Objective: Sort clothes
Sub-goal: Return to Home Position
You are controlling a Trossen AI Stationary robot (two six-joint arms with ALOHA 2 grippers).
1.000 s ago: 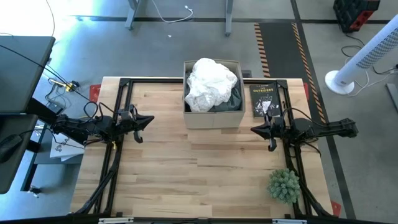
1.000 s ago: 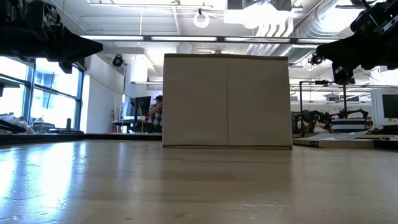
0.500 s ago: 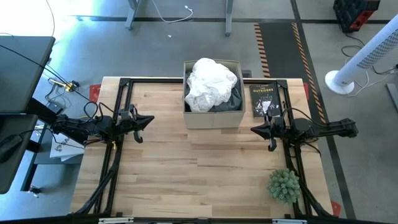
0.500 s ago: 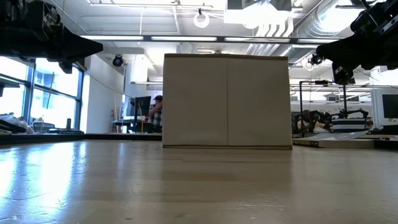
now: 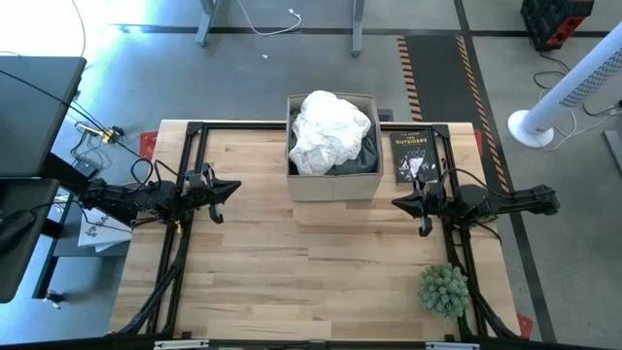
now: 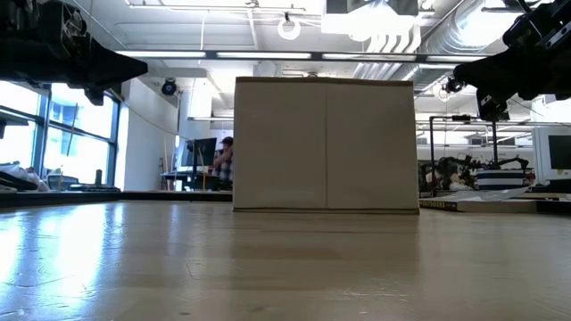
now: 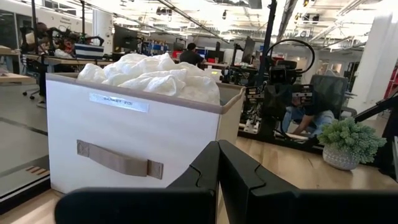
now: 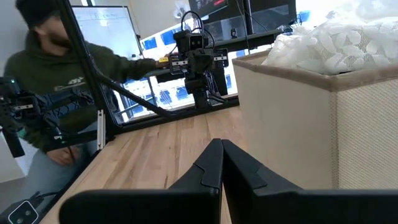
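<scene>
- The clothes lie in the bin, with a white garment heaped on top.
- My left gripper hangs left of the bin and my right gripper right of it. Both are clear of it, fingers pressed together, holding nothing.
- I judge the sorting done and the homing step in hand. Next I only need to settle both arms, with no reaching.

We cannot see beneath the white garment heaped in the bin; only an edge of a grey-green garment shows beside it. From table height the bin's wall hides all inside. Its label is only partly readable to us.
</scene>
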